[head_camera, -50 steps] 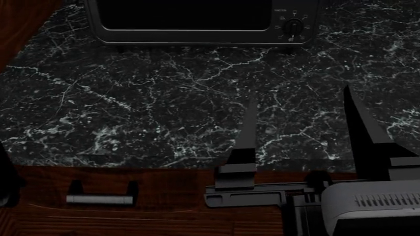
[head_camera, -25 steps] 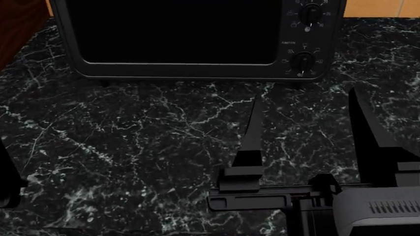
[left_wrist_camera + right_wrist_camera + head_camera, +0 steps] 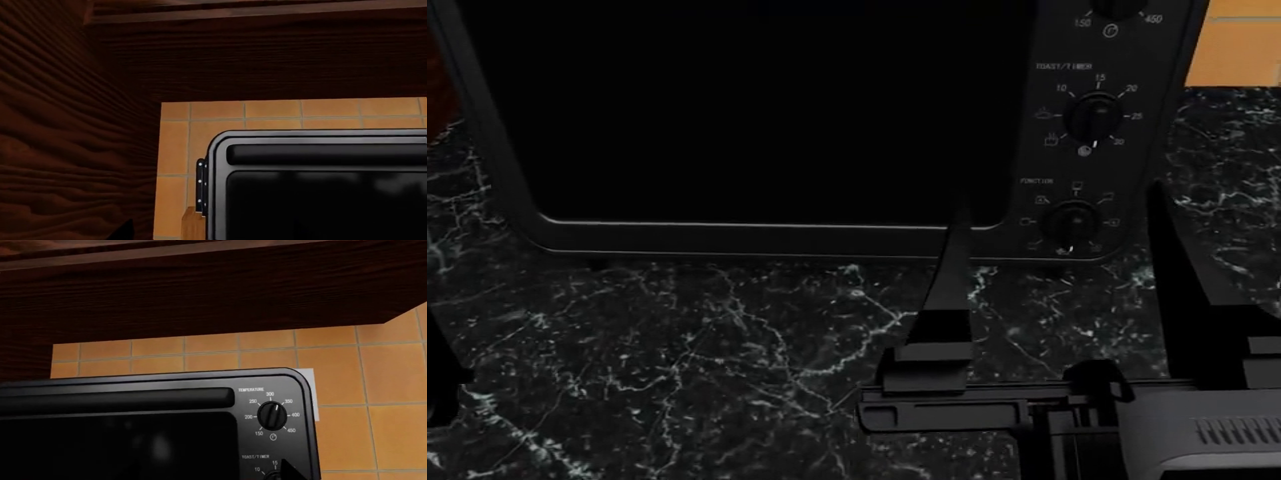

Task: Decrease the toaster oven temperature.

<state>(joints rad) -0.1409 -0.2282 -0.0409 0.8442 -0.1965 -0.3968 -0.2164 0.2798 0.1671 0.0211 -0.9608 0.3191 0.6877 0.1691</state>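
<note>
While right pincer gapes, 1 toaster oven, 3 knobs

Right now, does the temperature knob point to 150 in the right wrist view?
No, the temperature knob on the toaster oven points up near 300, far from the 150 mark.

A: What's printed on the oven?
B: "TEMPERATURE" over the top knob, ringed 150 to 450. "TOAST/TIMER" over the middle knob, with 10 to 30.
A: And the bottom knob?
B: "FUNCTION", plus icons.
</note>
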